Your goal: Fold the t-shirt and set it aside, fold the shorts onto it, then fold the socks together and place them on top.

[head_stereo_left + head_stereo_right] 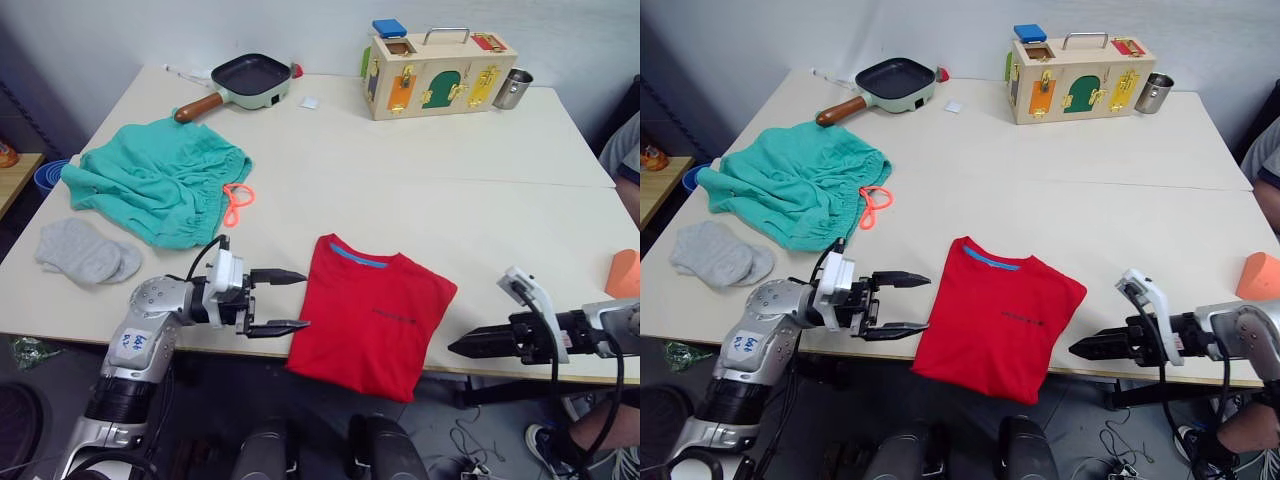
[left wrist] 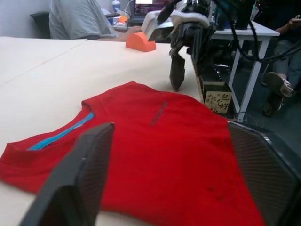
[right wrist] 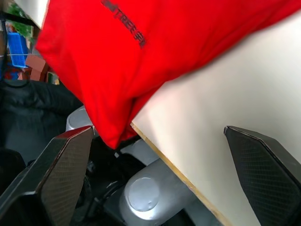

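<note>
The red t-shirt (image 1: pixel 375 315) lies folded at the table's front middle, blue collar band toward the far side, its lower corner hanging over the front edge. My left gripper (image 1: pixel 306 300) is open just left of the shirt, fingers pointing at its side edge without touching. My right gripper (image 1: pixel 455 347) is open at the front edge, just right of the shirt's hanging corner (image 3: pixel 113 134). The teal shorts (image 1: pixel 160 180) with the orange cord (image 1: pixel 237 203) lie crumpled at the far left. The grey socks (image 1: pixel 85 252) rest in front of them.
A frying pan (image 1: pixel 250 80), a wooden latch box (image 1: pixel 440 75) and a metal cup (image 1: pixel 512 88) stand along the back of the table. An orange block (image 1: pixel 625 272) sits at the right edge, beside a seated person (image 1: pixel 625 160). A table seam (image 1: pixel 450 180) crosses the middle.
</note>
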Robot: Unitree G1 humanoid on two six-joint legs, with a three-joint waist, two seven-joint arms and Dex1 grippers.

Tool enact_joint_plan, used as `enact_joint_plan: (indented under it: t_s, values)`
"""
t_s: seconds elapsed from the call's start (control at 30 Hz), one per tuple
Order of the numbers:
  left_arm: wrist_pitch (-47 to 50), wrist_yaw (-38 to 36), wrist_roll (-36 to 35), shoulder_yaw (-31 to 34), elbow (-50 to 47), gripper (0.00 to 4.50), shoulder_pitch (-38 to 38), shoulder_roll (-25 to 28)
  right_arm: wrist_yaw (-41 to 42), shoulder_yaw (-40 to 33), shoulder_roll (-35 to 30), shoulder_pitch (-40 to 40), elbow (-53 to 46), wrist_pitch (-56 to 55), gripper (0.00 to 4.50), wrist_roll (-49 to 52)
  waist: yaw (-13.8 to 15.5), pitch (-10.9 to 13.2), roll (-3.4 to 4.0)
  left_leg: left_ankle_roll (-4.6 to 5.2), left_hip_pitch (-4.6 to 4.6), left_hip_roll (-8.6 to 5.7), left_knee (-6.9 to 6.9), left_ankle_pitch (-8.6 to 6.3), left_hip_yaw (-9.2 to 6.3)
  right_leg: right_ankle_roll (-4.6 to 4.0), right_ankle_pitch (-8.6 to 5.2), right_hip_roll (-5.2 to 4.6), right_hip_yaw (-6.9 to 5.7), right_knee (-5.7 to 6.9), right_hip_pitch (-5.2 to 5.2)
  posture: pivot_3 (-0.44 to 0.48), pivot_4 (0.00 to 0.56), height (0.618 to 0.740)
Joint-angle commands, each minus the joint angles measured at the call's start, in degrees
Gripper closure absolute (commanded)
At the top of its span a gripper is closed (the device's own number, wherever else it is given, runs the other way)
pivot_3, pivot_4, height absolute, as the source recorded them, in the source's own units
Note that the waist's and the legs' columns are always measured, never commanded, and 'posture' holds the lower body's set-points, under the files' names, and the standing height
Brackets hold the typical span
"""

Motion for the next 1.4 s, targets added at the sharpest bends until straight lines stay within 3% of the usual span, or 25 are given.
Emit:
enact_joint_plan:
  t_s: [0.03, 0.43, 0.63, 0.87, 1.17, 1.4]
  values:
    - [1.4, 0.6, -2.8, 1.8, -4.5, 0.02, 1.0, 0.8, -4.0, -1.6, 5.4, -1.8, -1.8, 5.7, 0.00, 3.1, 0.0, 0.0, -0.03, -0.01, 0.00, 0.01, -0.01, 0.00, -0.01, 0.00, 0.00, 0.01, 0.00, 0.00, 0.00, 0.000, 0.150, 0.740]
    - [0.4, 4.3, -1.6, 2.1, -7.3, 0.02, 3.6, 0.6, -20.2, -2.6, 23.6, -7.8, 1.0, 8.7, 0.00, 3.6, -1.9, -0.2, -0.35, -0.09, 0.06, 0.03, -0.27, 0.07, 0.05, 0.00, 0.00, 0.14, 0.01, 0.00, -0.02, 0.000, 0.150, 0.740]
    - [-0.1, 4.8, -1.2, 1.9, -7.5, 0.00, 4.1, 1.0, -24.4, -3.8, 27.0, -8.1, 4.1, 5.6, 2.04, -0.6, -1.8, -0.2, -0.40, -0.18, 0.17, -0.01, -0.60, 0.23, 0.08, -0.01, 0.00, 0.15, 0.02, -0.02, -0.03, 0.000, 0.150, 0.740]
    - [-0.9, 4.6, -0.6, 1.8, -6.6, 0.00, 3.4, 1.3, -21.0, -3.0, 23.1, -8.9, 3.9, 3.5, 4.47, 0.6, -1.4, -0.2, -0.40, -0.16, 0.13, -0.04, -0.63, 0.24, 0.10, -0.01, 0.00, 0.15, 0.03, -0.04, -0.10, 0.000, 0.150, 0.740]
    - [-0.7, 4.6, -0.5, 1.5, -6.3, 0.00, 3.5, 0.7, -10.6, 1.4, 10.2, -10.7, 5.5, -3.6, 4.47, -0.9, -1.2, -0.2, -0.39, -0.07, 0.02, -0.11, -0.66, 0.21, 0.10, 0.00, 0.01, 0.12, 0.00, -0.22, -0.10, 0.000, 0.150, 0.740]
    - [-1.0, 5.2, -0.1, 1.5, -6.0, 0.00, 3.4, 0.3, -0.1, 11.5, -0.2, -16.7, 22.3, -23.4, 4.47, -15.2, -1.3, -0.2, -0.40, -0.07, 0.03, -0.09, -0.68, 0.21, 0.15, 0.01, 0.02, 0.15, -0.02, -0.34, -0.09, 0.000, 0.150, 0.740]
